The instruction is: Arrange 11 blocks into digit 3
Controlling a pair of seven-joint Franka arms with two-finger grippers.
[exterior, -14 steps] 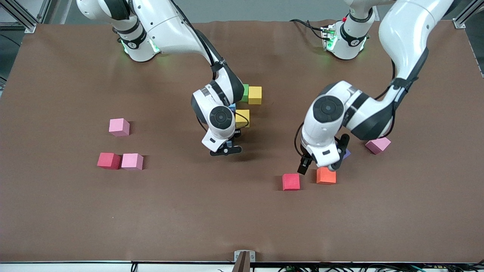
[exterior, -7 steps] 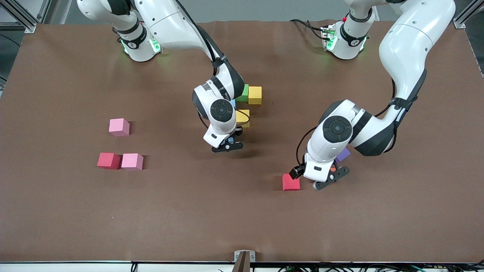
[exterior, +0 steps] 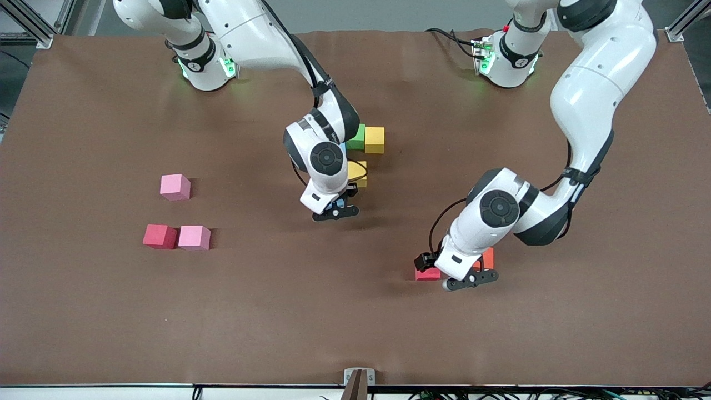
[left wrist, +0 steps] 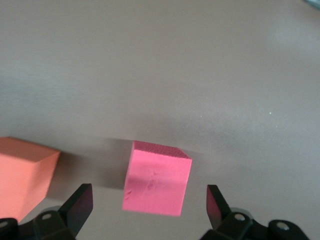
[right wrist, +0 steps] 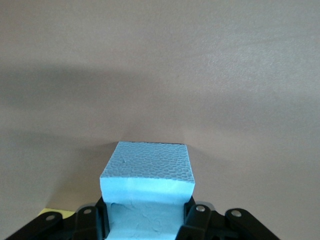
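While the right gripper (right wrist: 145,220) hangs over the middle of the brown table (exterior: 100,311), its fingers are closed on a light blue block (right wrist: 147,192), which sits clamped between them just above the tabletop. Close beside it lie three blocks of the started digit: a yellow block (exterior: 359,173) partly hidden by the wrist, and farther from the front camera a green block (exterior: 358,137) touching a second yellow block (exterior: 375,139).

The left gripper (left wrist: 150,207) hovers low over a red block (left wrist: 157,178), fingers spread wide on either side of it, not touching it. An orange block (left wrist: 22,172) sits just beside the red one, toward the left arm's end.

Toward the right arm's end, well apart from the rest, a pink block (exterior: 175,186) stands alone; nearer the front camera, a second red block (exterior: 160,236) touches another pink block (exterior: 194,237).
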